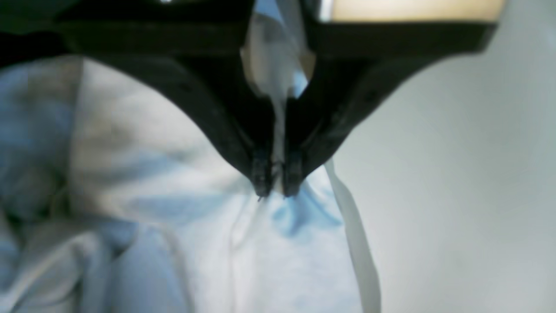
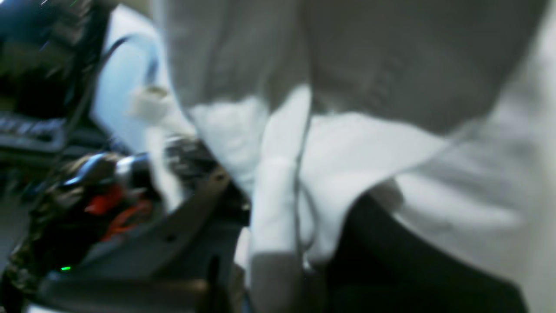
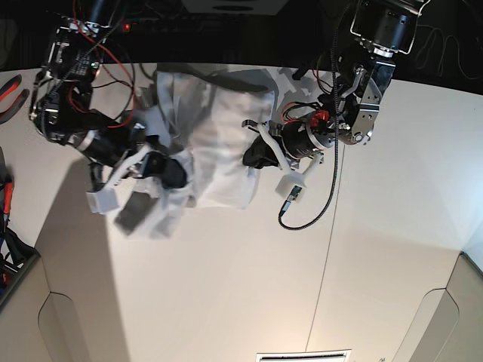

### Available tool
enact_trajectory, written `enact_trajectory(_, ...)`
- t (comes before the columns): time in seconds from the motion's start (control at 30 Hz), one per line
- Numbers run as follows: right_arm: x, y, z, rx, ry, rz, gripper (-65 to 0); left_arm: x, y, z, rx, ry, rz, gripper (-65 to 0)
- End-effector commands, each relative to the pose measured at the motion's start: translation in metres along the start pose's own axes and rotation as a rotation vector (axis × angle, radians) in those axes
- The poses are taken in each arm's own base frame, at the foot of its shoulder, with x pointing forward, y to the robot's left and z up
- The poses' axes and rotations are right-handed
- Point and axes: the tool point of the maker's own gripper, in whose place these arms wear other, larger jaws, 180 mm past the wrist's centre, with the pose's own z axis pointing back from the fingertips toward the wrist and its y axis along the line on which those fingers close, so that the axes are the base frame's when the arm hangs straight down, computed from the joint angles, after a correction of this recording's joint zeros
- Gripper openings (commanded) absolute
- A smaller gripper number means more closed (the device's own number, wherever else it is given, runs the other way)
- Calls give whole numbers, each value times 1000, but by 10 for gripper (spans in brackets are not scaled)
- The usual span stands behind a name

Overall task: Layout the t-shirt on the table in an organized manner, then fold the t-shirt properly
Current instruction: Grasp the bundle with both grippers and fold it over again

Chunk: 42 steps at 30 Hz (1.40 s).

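The white t-shirt (image 3: 219,132) lies bunched and wrinkled at the far middle of the table (image 3: 249,286). My left gripper (image 3: 253,154) is at the shirt's right edge. In the left wrist view, my left gripper (image 1: 278,184) is shut on a thin fold of the t-shirt (image 1: 195,252), with the table (image 1: 456,174) bare to its right. My right gripper (image 3: 175,175) is at the shirt's lower left corner, where the cloth gathers around it and casts a shadow on the table. In the blurred right wrist view, the t-shirt (image 2: 347,152) drapes over the fingers and hides them.
A black cable with a white plug (image 3: 290,192) hangs from the left arm onto the table. Red-handled pliers (image 3: 9,90) lie at the far left edge. A thin dark seam (image 3: 328,249) runs down the table. A dark bin (image 3: 11,264) stands at lower left.
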Motion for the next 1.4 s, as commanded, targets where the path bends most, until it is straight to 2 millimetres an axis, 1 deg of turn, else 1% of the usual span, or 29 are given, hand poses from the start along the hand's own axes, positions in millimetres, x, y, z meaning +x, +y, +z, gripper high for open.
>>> enact_trajectory(0.0, 15, 17, -6, 48, -51, 32, -650, 5, -7, -2, -18, -2, -9, -650)
enact_trajectory(0.07, 8, 31, -23, 55, -22, 53, -650, 5, -7, -2, -19, -3, -8, -650)
enact_trajectory(0.13, -1, 38, -35, 32, 21, 89, -650, 5, -7, -2, -19, -4, -8, -650)
enact_trajectory(0.2, -9, 36, -44, -25, 64, 109, -650, 6, -7, -2, -19, -6, -8, -650)
enact_trajectory(0.3, -18, 23, -51, -144, 111, 124, -650, 12, -7, -2, -19, -21, -15, -650)
enact_trajectory(0.37, -22, 16, -53, -207, 136, 135, -650, 21, -5, 2, -12, -46, -19, -650)
enact_trajectory(0.43, -25, 11, -53, -257, 156, 144, -650, 35, 0, 9, 4, -87, -24, -650)
enact_trajectory(0.57, -29, -5, -50, -382, 185, 161, -650, 72, 18, 32, 61, -198, -32, -650)
enact_trajectory(0.63, -28, -11, -48, -428, 186, 176, -650, 86, 26, 45, 88, -240, -39, -650)
enact_trajectory(0.7, -25, -14, -48, -458, 190, 196, -650, 95, 32, 56, 102, -263, -44, -650)
enact_trajectory(0.83, -19, -11, -47, -492, 239, 252, -650, 99, 44, 68, 119, -286, -1, -650)
enact_trajectory(0.9, -11, -9, -48, -511, 235, 280, -650, 99, 47, 70, 125, -290, 6, -650)
enact_trajectory(1.03, 6, -3, -54, -541, 202, 319, -650, 98, 45, 69, 114, -287, 10, -650)
enact_trajectory(1.13, 17, 6, -60, -540, 176, 344, -650, 93, 32, 67, 44, -260, -27, -650)
enact_trajectory(1.17, 20, 8, -62, -543, 168, 357, -650, 93, 28, 67, 22, -257, -29, -624)
enact_trajectory(1.27, 28, 14, -66, -552, 143, 387, -650, 94, 26, 67, 6, -263, -4, -399)
enact_trajectory(1.3, 30, 17, -67, -550, 136, 389, -650, 94, 26, 67, 9, -266, 5, -356)
enact_trajectory(1.37, 31, 21, -70, -540, 125, 390, -650, 95, 29, 67, 22, -268, 22, -344)
